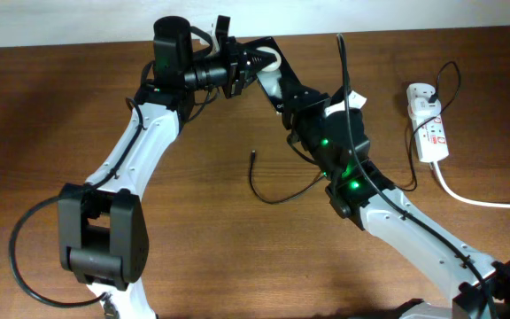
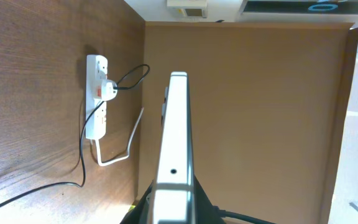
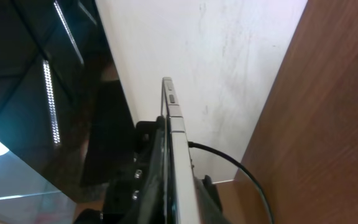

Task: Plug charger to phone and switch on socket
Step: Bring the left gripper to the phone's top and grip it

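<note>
The phone (image 2: 176, 137) is off the wooden table (image 1: 202, 257), held up flat over its far middle, where both arms meet. Both wrist views catch only its thin silvery rim. Nothing is plugged into the stretch of rim that shows.

The left gripper (image 2: 174, 208) is clamped tight across the phone's faces at the far end. The right gripper (image 3: 174, 183) is also at the phone, with dark fingers on either side of it. Gripping or just loose: cannot tell.

The charger (image 1: 273, 199) is a black cable looped slack on the table below the arms. Its plug tip (image 1: 252, 154) lies bare on the wood, well apart from the phone, with no gripper on it. The other end runs right to the white adapter (image 1: 424, 106), seated in the socket (image 1: 432, 137) near the table's right edge.

The socket's red markings show, but on or off is too small to tell. Neither gripper is near it.

Judgement: early stage. The phone is lifted and the adapter is already in. Still to do: pick up the tip, seat it in the phone, then switch the socket on. With the left arm holding the phone, the right looks the likelier one to fetch the tip.
</note>
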You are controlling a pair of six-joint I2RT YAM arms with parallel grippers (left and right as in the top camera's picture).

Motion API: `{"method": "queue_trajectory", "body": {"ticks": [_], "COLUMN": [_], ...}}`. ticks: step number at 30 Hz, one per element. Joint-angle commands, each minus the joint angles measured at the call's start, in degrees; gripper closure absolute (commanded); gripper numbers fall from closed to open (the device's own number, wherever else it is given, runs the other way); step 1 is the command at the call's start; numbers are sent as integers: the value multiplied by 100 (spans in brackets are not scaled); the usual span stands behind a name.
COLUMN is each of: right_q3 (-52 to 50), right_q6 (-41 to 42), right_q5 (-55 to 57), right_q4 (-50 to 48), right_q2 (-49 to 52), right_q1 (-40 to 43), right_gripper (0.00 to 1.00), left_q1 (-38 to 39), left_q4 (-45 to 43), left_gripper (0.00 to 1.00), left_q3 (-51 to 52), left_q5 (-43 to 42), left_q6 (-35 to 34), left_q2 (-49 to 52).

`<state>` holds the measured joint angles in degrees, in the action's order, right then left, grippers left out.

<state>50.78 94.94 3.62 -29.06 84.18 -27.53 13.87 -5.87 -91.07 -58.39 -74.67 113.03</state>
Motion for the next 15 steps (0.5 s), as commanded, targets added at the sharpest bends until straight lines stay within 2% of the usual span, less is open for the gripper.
{"method": "queue_trajectory", "body": {"ticks": [1,6,11,15], "right_q3": [83,81,81,81], "right_q6": [-140,-142,-142,-144], "right_q5": [-33,-33,-37,-323], "right_q4": [11,15,317,896], "right_q2": [-15,-15,-15,-15], "right_q1": [-68,-68,-70,-70], "right_gripper": [68,28,9,0], "left_q1": [-57,-243,-557,-890], "left_q4": [-76,-74,-55,48], "left_gripper": [100,100,100,100], "left_q3": [-37,-37,-37,-35], "left_q5": [35,-37,-348,-817], "left_q6": [26,31,304,1058], "left_q2": [-11,-11,-11,-11]}}
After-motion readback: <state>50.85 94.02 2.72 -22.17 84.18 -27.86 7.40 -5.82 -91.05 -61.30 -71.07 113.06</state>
